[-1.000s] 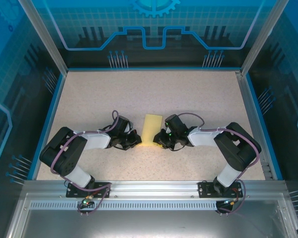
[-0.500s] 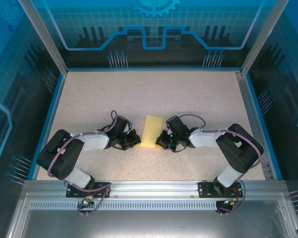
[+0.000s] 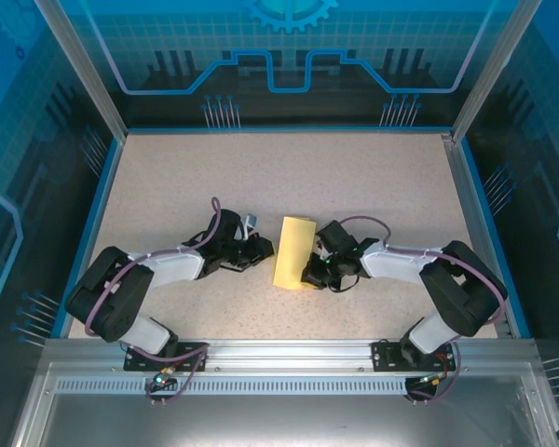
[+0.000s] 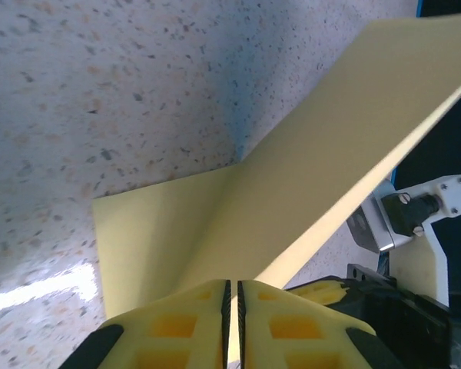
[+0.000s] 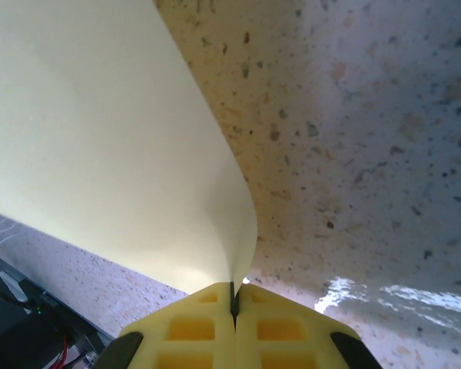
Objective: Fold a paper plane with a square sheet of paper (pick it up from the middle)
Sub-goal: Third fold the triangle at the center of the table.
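Note:
The square sheet of paper (image 3: 293,251) is pale yellow, folded into a long strip and raised off the table between the two grippers. My right gripper (image 3: 307,277) is shut on its near right edge. The right wrist view shows the sheet (image 5: 100,138) curving up out of the closed pads of that gripper (image 5: 234,286). My left gripper (image 3: 268,250) sits at the strip's left side. In the left wrist view its jaws (image 4: 232,283) stand a thin slit apart, with the creased sheet (image 4: 292,177) just beyond the tips.
The speckled beige table (image 3: 289,172) has open room behind the paper. A blue rim (image 3: 102,205) runs along the left side and an aluminium frame (image 3: 475,205) along the right. An aluminium rail (image 3: 279,358) lies along the near edge.
The right gripper has shut on the paper's edge and drawn the strip to the right. The left gripper followed to the right, and its jaws have parted by a slit.

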Robot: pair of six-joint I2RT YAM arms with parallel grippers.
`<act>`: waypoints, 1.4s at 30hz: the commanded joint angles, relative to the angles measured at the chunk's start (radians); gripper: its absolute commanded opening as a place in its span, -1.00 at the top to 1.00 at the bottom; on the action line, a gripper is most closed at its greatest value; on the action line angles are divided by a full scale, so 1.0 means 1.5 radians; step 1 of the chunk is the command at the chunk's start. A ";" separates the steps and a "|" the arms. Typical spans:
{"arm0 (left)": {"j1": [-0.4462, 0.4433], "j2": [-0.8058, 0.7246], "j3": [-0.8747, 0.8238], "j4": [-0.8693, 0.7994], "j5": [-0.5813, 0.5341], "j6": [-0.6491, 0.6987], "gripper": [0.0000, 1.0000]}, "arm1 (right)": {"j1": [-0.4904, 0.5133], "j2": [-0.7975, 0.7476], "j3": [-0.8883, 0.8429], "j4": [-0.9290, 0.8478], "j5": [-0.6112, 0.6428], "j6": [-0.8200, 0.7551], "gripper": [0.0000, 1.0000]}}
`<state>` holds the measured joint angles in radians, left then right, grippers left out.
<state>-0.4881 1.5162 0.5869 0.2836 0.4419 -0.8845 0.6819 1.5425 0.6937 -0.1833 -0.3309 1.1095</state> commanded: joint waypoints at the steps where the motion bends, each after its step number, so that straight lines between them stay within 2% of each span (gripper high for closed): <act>1: -0.008 0.001 0.017 0.035 0.001 0.009 0.72 | -0.002 -0.018 0.008 -0.013 -0.016 -0.019 1.00; 5: -0.008 -0.048 0.003 -0.022 -0.109 0.012 0.73 | -0.006 0.001 0.033 0.014 -0.009 -0.027 1.00; 7: -0.008 -0.065 -0.003 -0.030 -0.130 0.020 0.73 | -0.007 0.021 0.052 0.021 -0.011 -0.032 1.00; 11: -0.008 -0.057 0.008 -0.036 -0.119 0.035 0.72 | -0.009 0.060 0.085 0.024 -0.021 -0.043 1.00; 16: -0.008 0.005 0.048 -0.028 -0.102 0.050 0.73 | -0.018 0.088 0.107 0.028 -0.026 -0.041 0.98; 25: -0.003 0.084 0.105 -0.024 -0.092 0.064 0.76 | -0.021 0.057 0.064 0.079 -0.024 0.013 0.65; 35: 0.003 0.100 0.103 -0.019 -0.083 0.068 0.76 | -0.020 -0.013 -0.018 0.156 0.003 0.091 0.80; 39: 0.004 0.099 0.104 -0.012 -0.072 0.067 0.76 | -0.026 -0.050 -0.020 0.114 0.018 0.080 0.89; 42: 0.004 0.097 0.107 -0.010 -0.062 0.067 0.76 | -0.038 -0.077 0.002 0.038 0.025 0.040 0.92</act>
<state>-0.4873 1.6581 0.7235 0.2527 0.3126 -0.8093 0.6491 1.4700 0.6693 -0.0257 -0.3183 1.2114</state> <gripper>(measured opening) 0.121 0.051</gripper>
